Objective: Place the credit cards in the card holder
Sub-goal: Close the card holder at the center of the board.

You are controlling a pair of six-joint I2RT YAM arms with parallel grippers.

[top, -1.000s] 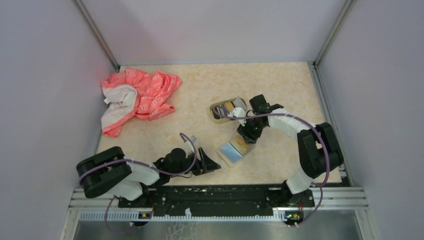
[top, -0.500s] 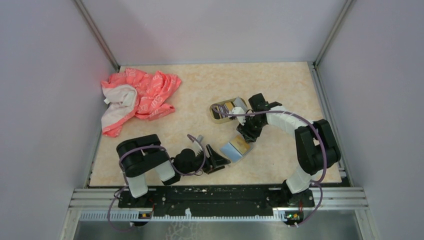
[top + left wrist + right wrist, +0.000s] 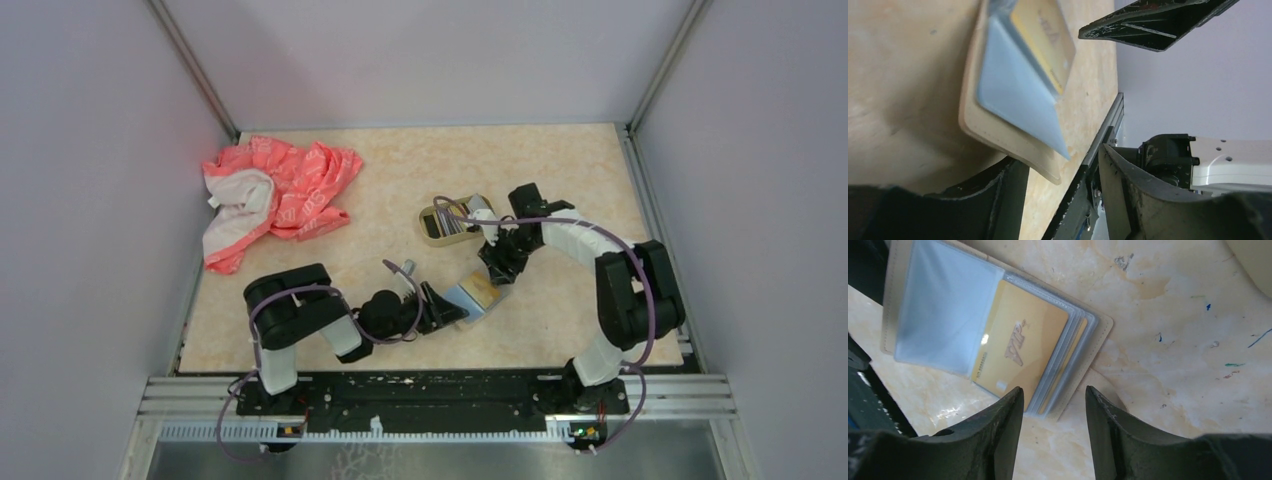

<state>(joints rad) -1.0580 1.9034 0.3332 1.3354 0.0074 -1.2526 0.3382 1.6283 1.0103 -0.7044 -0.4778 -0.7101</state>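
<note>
left gripper (image 3: 446,306) had swung in against the credit cards (image 3: 470,296), jaws apart, empty. right gripper (image 3: 497,262) over them, also apart, empty. stack lay in the open card holder (image 3: 447,222); closing it looked next.

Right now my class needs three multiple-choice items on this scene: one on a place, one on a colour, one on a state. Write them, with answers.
1. Where does the pink cloth lie? A: far left of the table; B: in the tin; C: under the right arm.
2. The VIP card is: A: green; B: gold; C: black.
3. The right claw is: A: shut on cloth; B: out of view; C: open.
Answers: A, the top view shows it far left; B, the right wrist view shows gold; C, its jaws stand apart.
</note>
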